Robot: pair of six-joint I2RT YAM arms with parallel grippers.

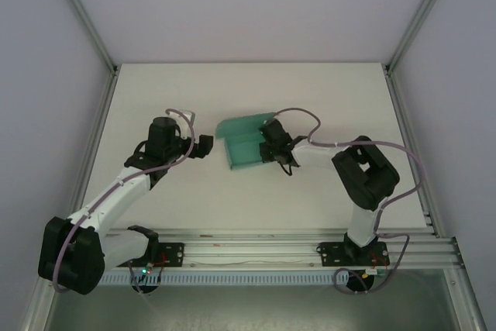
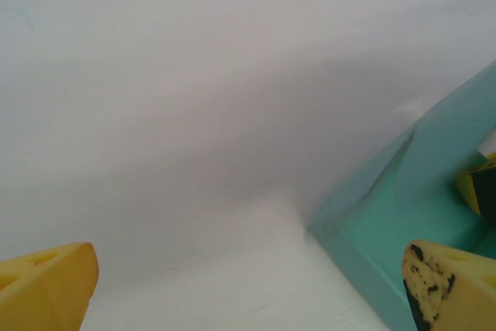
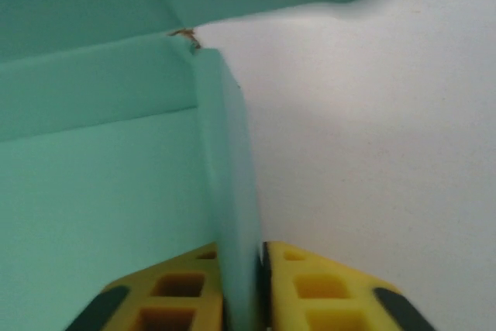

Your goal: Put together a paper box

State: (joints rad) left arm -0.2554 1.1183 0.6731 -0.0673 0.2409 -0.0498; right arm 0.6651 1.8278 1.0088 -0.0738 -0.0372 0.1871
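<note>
1. The white counter (image 1: 248, 91) bears the arms and the card.
2. The teal paper box (image 1: 242, 145) lies near the counter's middle. It is partly folded, with a side wall upright and one rounded flap lifted at its far end.
3. The right gripper (image 3: 242, 263) pinches the box's upright right wall between yellow fingers.
4. The left gripper (image 2: 248, 288) stands spread wide just left of the box, holding nothing.

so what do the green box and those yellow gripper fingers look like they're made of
Paper box: thin card with a matte teal finish. It holds sharp creases, and the wall pinched in the right gripper is only sheet-thick.
Fingers: dull yellow with moulded square pockets, probably plastic or firm rubber. The look does not settle which.
</note>
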